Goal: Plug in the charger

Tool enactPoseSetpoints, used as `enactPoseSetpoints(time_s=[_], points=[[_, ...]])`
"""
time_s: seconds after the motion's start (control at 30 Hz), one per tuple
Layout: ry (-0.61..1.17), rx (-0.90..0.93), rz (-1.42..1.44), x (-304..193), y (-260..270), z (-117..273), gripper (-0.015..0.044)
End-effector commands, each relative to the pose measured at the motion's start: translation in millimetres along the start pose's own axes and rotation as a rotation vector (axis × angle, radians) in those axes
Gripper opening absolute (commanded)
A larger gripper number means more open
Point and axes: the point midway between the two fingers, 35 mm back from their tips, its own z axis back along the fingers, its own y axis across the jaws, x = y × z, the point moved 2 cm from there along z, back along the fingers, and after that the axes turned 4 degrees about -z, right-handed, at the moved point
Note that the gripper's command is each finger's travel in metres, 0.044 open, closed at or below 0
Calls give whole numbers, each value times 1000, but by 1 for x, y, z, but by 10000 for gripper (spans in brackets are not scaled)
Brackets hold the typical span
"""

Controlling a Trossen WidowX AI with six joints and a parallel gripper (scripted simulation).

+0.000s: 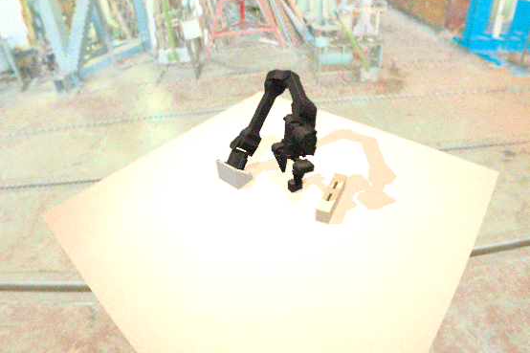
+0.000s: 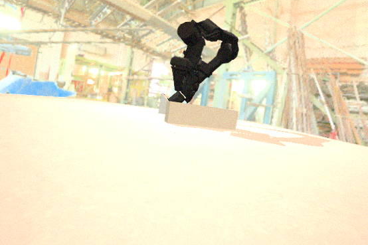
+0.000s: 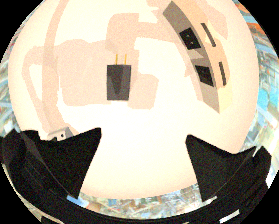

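Gripper [image 1: 291, 172] [image 3: 144, 136] fingers stand wide apart at the lower left and lower right of the wrist view, with nothing between them. No writing can be read on anything. Beyond the fingertips, left of centre in that view, the charger [image 1: 295, 187] [image 3: 118, 83] lies on the table [image 1: 191, 266] [image 2: 133, 184] [image 3: 140, 175], apart from both fingers, its two prongs toward the top of the frame. Farther off, at upper right, is the strip [image 1: 326, 209] [image 2: 201, 115] [image 3: 210, 92], apart from the charger.
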Motion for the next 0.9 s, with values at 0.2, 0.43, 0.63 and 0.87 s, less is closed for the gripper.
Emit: enactPoseSetpoints(time_s=[0.2,0.43,0.63,0.87], points=[[-65,86,19,32,34,-12,440],[-65,86,19,35,34,-13,440],[-65,86,19,35,35,-22,440],[-66,86,20,36,35,-29,440]])
